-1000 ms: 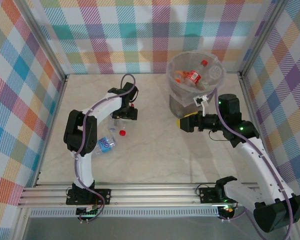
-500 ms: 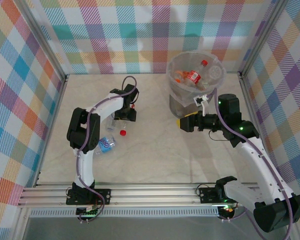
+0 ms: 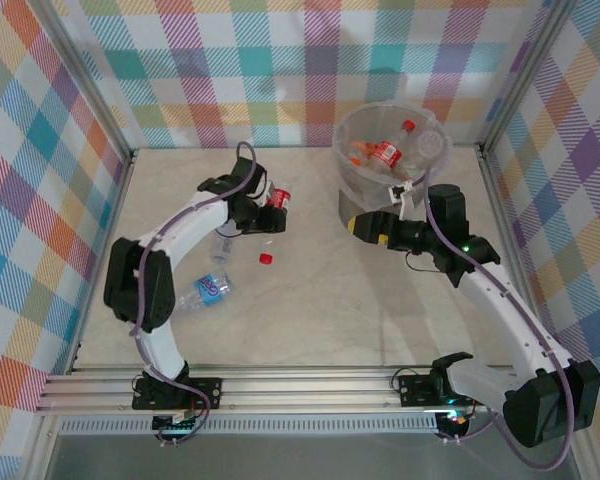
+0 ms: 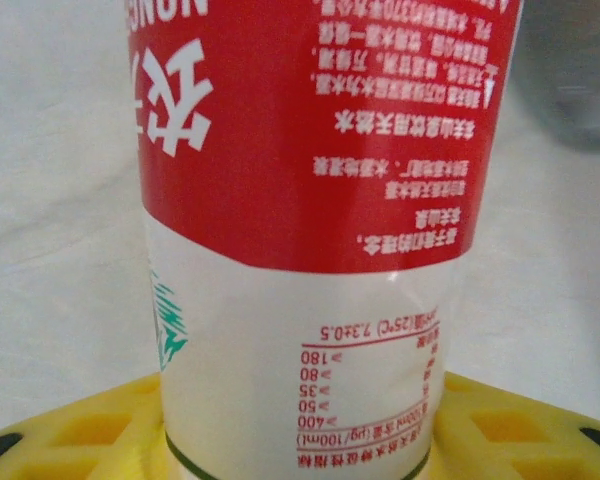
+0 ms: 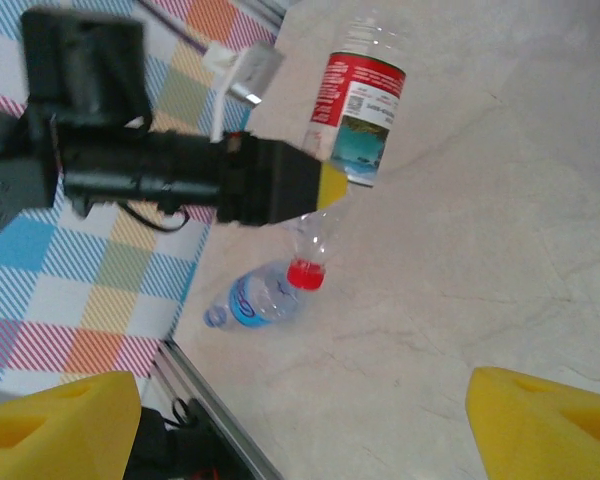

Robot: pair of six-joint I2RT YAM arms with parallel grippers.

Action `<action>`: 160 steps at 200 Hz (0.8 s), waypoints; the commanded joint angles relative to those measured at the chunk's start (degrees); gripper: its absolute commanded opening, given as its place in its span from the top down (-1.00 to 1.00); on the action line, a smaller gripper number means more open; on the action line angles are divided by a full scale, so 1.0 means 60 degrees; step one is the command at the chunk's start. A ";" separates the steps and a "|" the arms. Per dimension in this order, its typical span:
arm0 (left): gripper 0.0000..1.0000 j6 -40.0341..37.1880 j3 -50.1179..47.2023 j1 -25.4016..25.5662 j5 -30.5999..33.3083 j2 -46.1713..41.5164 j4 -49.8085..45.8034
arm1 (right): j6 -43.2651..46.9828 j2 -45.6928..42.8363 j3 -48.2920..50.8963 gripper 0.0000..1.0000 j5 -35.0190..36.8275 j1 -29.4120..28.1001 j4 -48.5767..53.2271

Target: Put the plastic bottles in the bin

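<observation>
A clear plastic bottle with a red label (image 3: 278,197) (image 4: 320,130) (image 5: 358,118) is held off the table, and my left gripper (image 3: 263,213) (image 4: 300,445) is shut on its middle. Its yellow fingers (image 4: 80,430) press both sides. On the table lie a clear bottle and a blue-labelled bottle (image 3: 209,290) (image 5: 248,298). The bin (image 3: 352,190) stands at the back right with several bottles (image 3: 385,153) inside. My right gripper (image 3: 364,226) (image 5: 300,425) is open and empty, just in front of the bin.
Checked walls close the table on three sides. An aluminium rail (image 3: 300,385) runs along the near edge, also seen in the right wrist view as the rail (image 5: 215,415). Open marble tabletop (image 3: 320,310) lies between the two arms.
My left gripper closed on the red-labelled bottle and lifted it up and to the right. My right gripper drew back toward the bin.
</observation>
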State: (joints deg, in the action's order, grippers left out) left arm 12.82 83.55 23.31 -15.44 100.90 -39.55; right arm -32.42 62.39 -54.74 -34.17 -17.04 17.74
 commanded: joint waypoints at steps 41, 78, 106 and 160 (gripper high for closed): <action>-0.11 0.0038 -0.1078 0.0188 -0.4892 -0.1960 0.2178 | -0.2084 0.0580 -0.0246 -0.76 0.0415 -0.0486 -0.2306; -0.12 -0.0137 -0.1239 0.0649 -0.5866 -0.2259 0.2428 | -0.1901 0.1298 -0.0794 -0.84 0.0627 -0.1029 -0.2641; -0.13 -0.0188 -0.1360 0.0964 -0.6281 -0.2383 0.2605 | -0.1839 0.1768 -0.1134 -0.89 0.0456 -0.1295 -0.2923; -0.15 -0.0366 -0.1524 0.1396 -0.6411 -0.2923 0.2705 | -0.1817 0.2334 -0.1569 -0.71 0.0660 -0.1668 -0.2926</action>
State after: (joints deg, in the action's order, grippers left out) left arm 12.27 75.18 30.74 -51.53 87.09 -25.06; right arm -43.20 75.50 -61.98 -30.57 -26.17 2.35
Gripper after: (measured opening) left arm 0.576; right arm 0.912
